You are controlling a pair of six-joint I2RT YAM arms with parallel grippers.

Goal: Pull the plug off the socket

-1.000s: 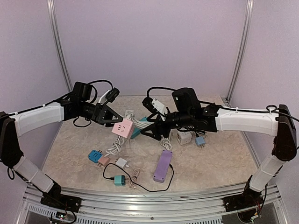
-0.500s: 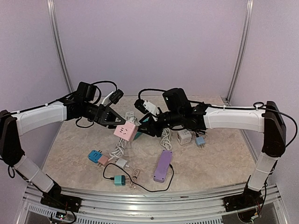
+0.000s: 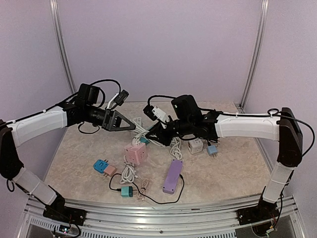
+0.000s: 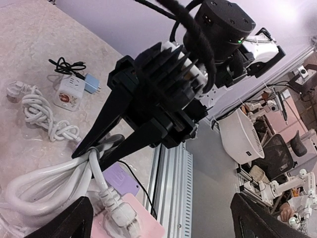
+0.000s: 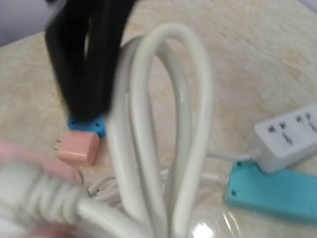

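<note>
The pink socket cube sits low over the table with the white plug still seated in its face. The plug's thick white cable runs up in loops to my right gripper. That gripper is shut on the bunched cable, and its black fingers pinch it in the left wrist view. My left gripper hovers above and left of the socket, open, with nothing between its fingers. Whether the socket rests on the table I cannot tell.
A purple power strip lies front centre with a thin black cable looping to a teal adapter. Blue and pink adapters lie front left. A white cube and a blue adapter lie right, and a teal strip lies behind.
My left gripper opened and let go of the pink socket, which dropped toward the table. My right gripper closed on the white cable loops.
</note>
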